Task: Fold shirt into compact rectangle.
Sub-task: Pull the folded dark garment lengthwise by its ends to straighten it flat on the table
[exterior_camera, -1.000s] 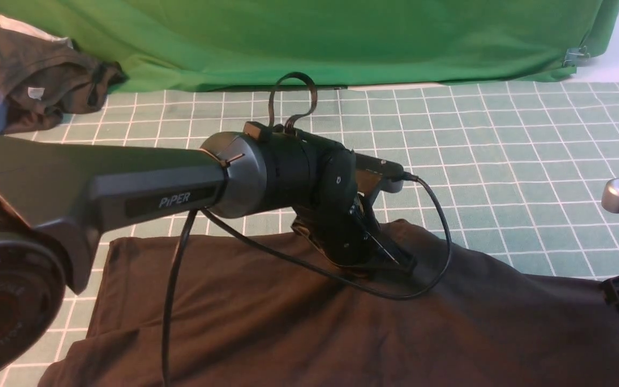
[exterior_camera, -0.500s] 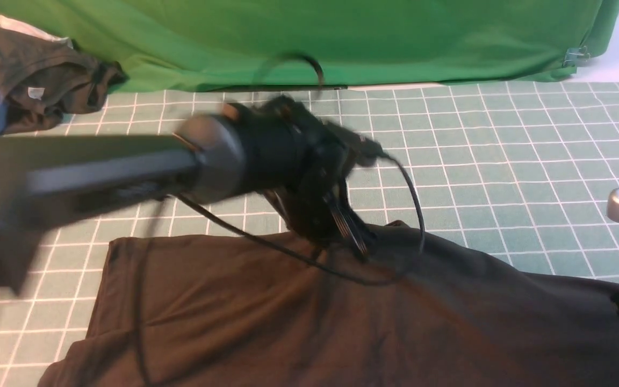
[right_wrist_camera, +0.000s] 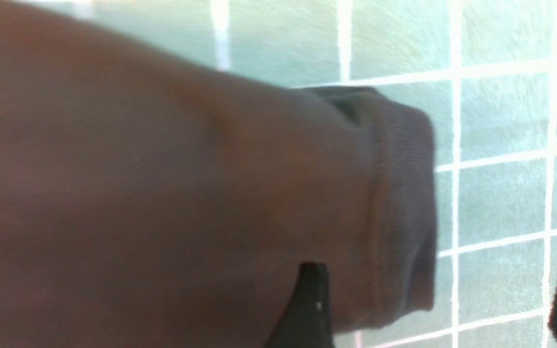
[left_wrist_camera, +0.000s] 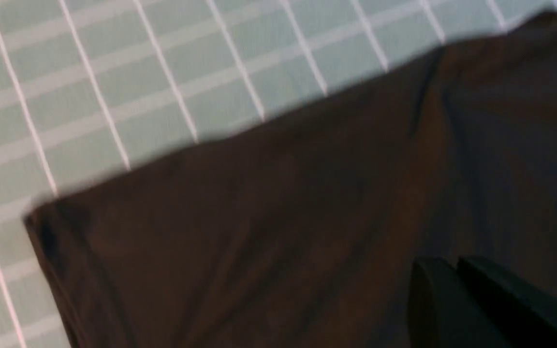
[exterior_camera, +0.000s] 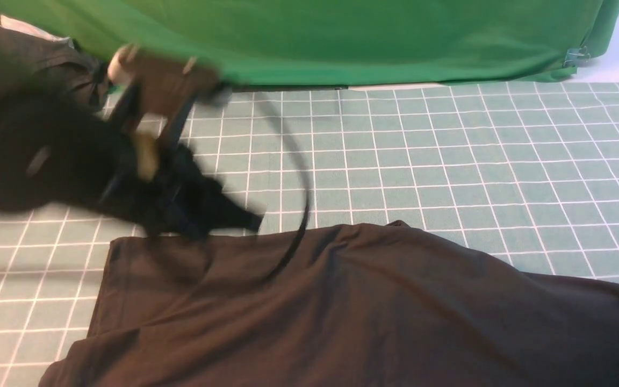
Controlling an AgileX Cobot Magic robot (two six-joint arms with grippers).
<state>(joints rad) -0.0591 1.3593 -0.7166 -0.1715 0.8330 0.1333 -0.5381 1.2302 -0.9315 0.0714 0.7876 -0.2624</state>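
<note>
Tabletop (exterior_camera: pixel 449 161): covered by a teal mat with a white grid. Black T-shirt (exterior_camera: pixel 368 312) spread along the near edge, lightly wrinkled. Green cloth (exterior_camera: pixel 342 37) along the far edge. Crumpled dark garment (exterior_camera: pixel 67 67) at the far left corner.

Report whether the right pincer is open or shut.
Open. The right pincer shows its fingers far apart, with the hem of the shirt lying between them.

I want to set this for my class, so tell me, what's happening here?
A two-armed robot is folding a black shirt that lies spread on a green gridded mat. Its left gripper, blurred, is shut above the shirt's far left part with no cloth seen in it. The right gripper stands open at the shirt's ribbed edge, gripping nothing.
</note>
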